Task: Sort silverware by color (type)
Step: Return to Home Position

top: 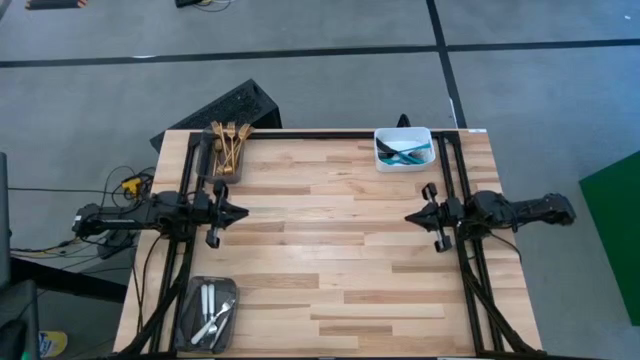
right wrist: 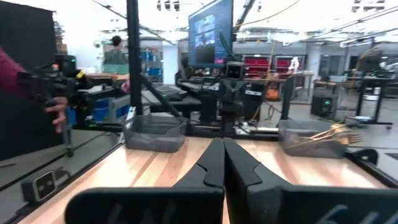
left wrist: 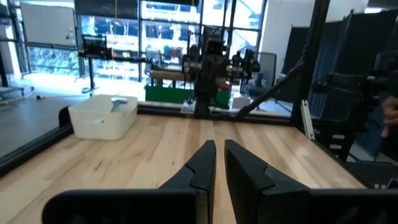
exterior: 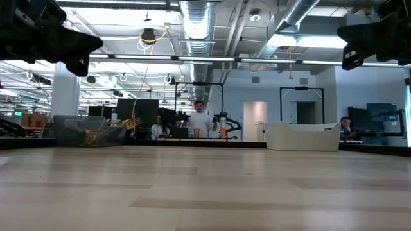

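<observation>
Left gripper [top: 242, 212] and right gripper [top: 409, 216]: both clenched, empty, over the wood-plank table [top: 330, 250]. Gold forks [top: 232, 145] lie in the far-left dark mesh tray [top: 228, 178]. Blue-handled pieces [top: 405, 153] are in the white rectangular bin [top: 403, 132], silver ones [top: 212, 310] in the near-left tray [top: 192, 300]. Counts unreadable.

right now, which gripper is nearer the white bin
Right. The right gripper is close to the white bin, on the same side of the table; the left gripper is on the opposite side.
</observation>
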